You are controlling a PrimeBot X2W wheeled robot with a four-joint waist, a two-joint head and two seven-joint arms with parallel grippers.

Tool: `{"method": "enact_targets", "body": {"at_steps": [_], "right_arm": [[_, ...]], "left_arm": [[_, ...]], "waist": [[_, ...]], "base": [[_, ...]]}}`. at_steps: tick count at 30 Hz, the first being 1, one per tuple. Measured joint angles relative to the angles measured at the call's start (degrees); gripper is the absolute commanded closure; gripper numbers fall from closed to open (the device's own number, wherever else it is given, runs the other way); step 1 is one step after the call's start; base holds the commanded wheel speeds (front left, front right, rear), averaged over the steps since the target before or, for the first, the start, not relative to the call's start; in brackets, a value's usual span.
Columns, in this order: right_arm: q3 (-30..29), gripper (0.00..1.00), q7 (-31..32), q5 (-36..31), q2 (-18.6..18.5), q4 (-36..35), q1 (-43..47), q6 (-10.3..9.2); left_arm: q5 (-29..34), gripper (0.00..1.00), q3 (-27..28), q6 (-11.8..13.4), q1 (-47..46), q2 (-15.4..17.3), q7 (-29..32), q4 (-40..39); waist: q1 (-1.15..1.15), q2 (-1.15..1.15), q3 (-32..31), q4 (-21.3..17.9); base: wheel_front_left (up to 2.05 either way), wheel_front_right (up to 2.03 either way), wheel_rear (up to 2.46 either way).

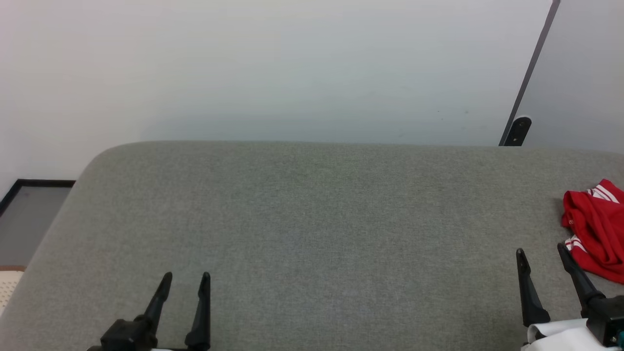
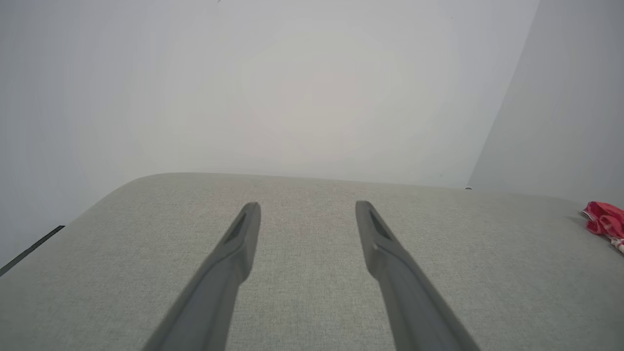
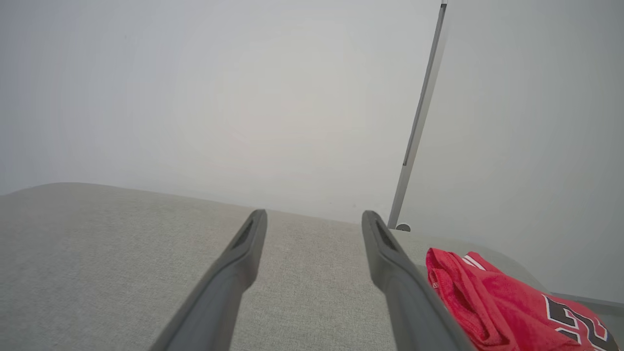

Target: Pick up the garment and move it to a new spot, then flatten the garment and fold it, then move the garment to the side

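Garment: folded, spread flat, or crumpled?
Crumpled. The garment lies in a lumpy heap with irregular creases near the grey surface's right edge; striped trim pokes out at two spots. No neat fold, not flattened.

Left gripper: I see my left gripper [image 1: 187, 276] at the lower left of the head view. Its two dark fingers are spread wide, lean slightly right and hold nothing.
Right gripper: my right gripper [image 1: 541, 250] is at the lower right. Its fingers are equally wide apart, lean slightly left and hold nothing.
Right forearm: a pale forearm [image 1: 560, 337] shows behind that gripper's base.
Wrist views: both finger pairs rise from the bottom edge.
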Motion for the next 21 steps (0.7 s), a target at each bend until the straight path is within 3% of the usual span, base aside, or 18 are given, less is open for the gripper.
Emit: {"method": "enact_targets", "body": {"at_steps": [16,17,21], "right_arm": [[0.0,0.0,0.0,-0.01,0.22,-0.19,-0.82,0.0],[0.0,1.0,0.02,0.0,0.29,-0.04,-0.77,0.0],[0.04,1.0,0.35,0.01,0.98,2.29,0.68,0.0]], "left_arm": [[0.29,0.0,0.47,0.0,1.13,0.24,0.0,-0.42],[0.3,1.0,0.51,0.0,1.19,0.16,-0.01,-0.31],[0.26,1.0,0.33,0.0,2.32,-0.55,0.01,1.87]], "waist": [[0.0,0.0,0.14,1.44],[0.0,0.0,0.16,1.43],[0.0,0.0,0.17,1.43]], "base": [[0.0,0.0,0.0],[0.0,0.0,0.0],[0.0,0.0,0.0]]}}
